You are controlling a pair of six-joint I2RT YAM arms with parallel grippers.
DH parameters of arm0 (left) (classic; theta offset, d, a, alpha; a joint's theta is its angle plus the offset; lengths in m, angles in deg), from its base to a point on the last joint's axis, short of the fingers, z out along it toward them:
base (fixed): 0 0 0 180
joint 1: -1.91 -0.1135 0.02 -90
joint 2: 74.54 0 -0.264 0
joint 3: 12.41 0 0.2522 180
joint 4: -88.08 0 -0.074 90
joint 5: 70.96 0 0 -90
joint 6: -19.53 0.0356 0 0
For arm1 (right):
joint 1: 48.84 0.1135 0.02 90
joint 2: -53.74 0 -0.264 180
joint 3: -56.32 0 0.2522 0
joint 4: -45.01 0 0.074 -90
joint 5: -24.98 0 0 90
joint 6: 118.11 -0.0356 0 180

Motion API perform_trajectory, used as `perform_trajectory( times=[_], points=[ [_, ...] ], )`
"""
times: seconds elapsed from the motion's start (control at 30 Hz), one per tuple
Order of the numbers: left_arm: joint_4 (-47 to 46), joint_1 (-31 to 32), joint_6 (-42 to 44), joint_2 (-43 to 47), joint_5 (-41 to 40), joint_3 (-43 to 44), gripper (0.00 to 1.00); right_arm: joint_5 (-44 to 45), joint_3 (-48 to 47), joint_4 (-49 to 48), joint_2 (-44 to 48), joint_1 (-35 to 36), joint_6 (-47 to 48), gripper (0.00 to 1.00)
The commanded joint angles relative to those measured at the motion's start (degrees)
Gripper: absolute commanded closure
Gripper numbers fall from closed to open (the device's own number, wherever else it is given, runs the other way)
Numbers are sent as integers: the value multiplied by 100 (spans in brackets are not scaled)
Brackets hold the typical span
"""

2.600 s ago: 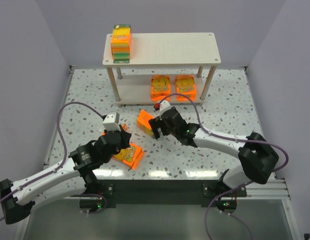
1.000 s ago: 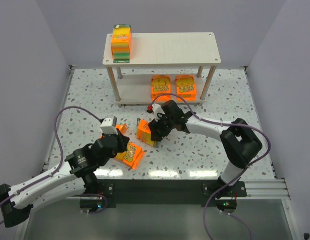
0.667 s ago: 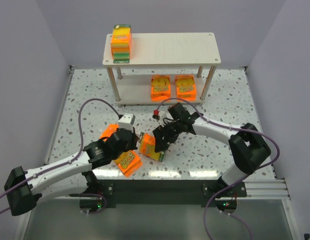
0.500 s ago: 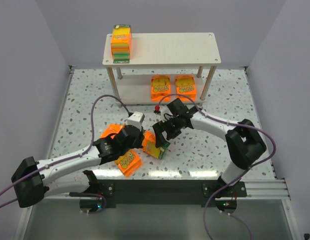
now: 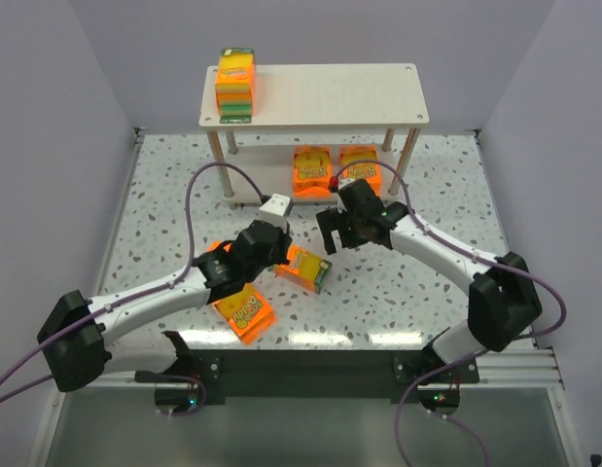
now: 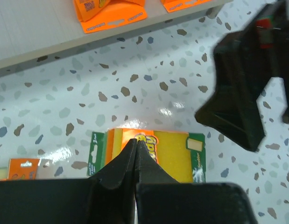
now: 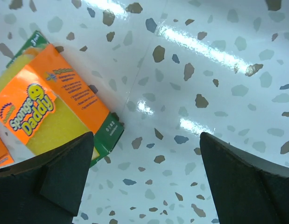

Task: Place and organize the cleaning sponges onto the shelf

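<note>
The shelf stands at the back. One sponge pack sits on its top board at the left, and two packs lie on the lower board. A fourth pack lies flat on the table. My left gripper is shut and empty, with its tips over this pack's left part. My right gripper is open and empty just right of the pack, over bare table. Another pack lies near the front, and an orange pack is mostly hidden under my left arm.
The lower shelf board with its two packs is close behind both grippers. My right gripper shows as a black shape right of the left fingers. Grey walls close the speckled table on three sides.
My right gripper carried a pack toward the front, laid it flat, opened and drew back to the right. My left arm swung right, over that pack.
</note>
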State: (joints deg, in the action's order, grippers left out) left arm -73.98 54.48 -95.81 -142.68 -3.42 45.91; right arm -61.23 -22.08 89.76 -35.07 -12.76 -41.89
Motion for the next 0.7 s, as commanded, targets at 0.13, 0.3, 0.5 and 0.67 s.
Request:
perform_trajectory(
  times=[0.13,0.3,0.5,0.67],
  points=[
    [-998,-818,653,-718,759,527,100,-1310,1207,-663,1875,215,-336,26],
    [-1245,-986,1057,-1455,1384,835,100,-1908,2314,-1216,2729,777,-1055,100],
    [-1289,-1065,1286,-2221,2017,1064,100,-1803,3255,-2507,2817,1516,-2047,100],
    [-1420,-1074,1286,-2546,1956,915,100,-1557,3572,-3414,2712,1736,-2462,100]
  ],
)
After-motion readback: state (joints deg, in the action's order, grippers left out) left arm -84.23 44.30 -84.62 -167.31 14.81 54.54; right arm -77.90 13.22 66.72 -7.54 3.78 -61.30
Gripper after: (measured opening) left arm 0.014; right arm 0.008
